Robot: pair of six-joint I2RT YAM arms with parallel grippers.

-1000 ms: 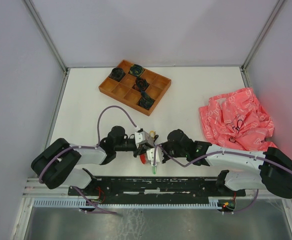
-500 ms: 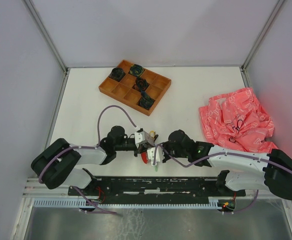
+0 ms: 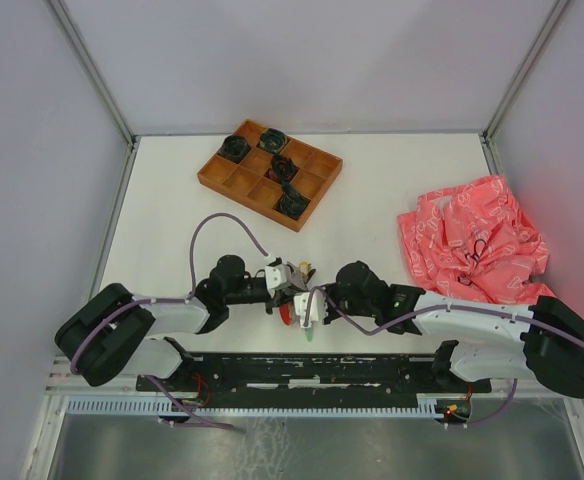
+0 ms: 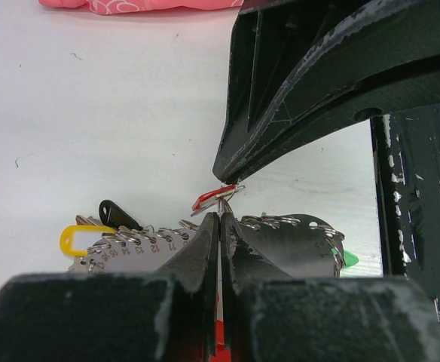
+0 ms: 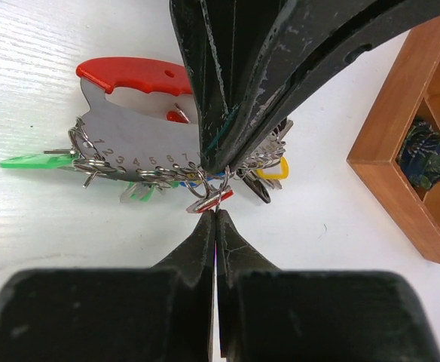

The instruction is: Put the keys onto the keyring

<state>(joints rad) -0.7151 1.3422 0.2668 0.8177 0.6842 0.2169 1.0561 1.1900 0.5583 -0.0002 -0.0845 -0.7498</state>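
Note:
The keyring (image 5: 133, 132) is a grey numbered metal plate with a red handle (image 5: 129, 74), held up in the air near the table's front edge between both arms (image 3: 288, 312). Wire rings along its rim carry keys with green (image 5: 25, 160), yellow (image 5: 277, 170) and small red (image 5: 214, 199) tags. My left gripper (image 4: 220, 216) is shut, its tips pinching a wire ring at the plate's edge. My right gripper (image 5: 216, 213) faces it tip to tip and is shut on the ring of the red-tagged key. The yellow tag (image 4: 77, 240) and green tag (image 4: 349, 259) also show in the left wrist view.
A wooden compartment tray (image 3: 212, 178) holding dark coiled bundles stands at the back, its corner (image 5: 401, 151) behind the keyring. A crumpled pink cloth (image 3: 472, 240) lies at the right. The black base rail (image 3: 302, 370) runs just in front of the keyring.
My left gripper has shut onto the wire ring at the plate's edge, and the left arm has shifted slightly. The right gripper has stayed shut in place.

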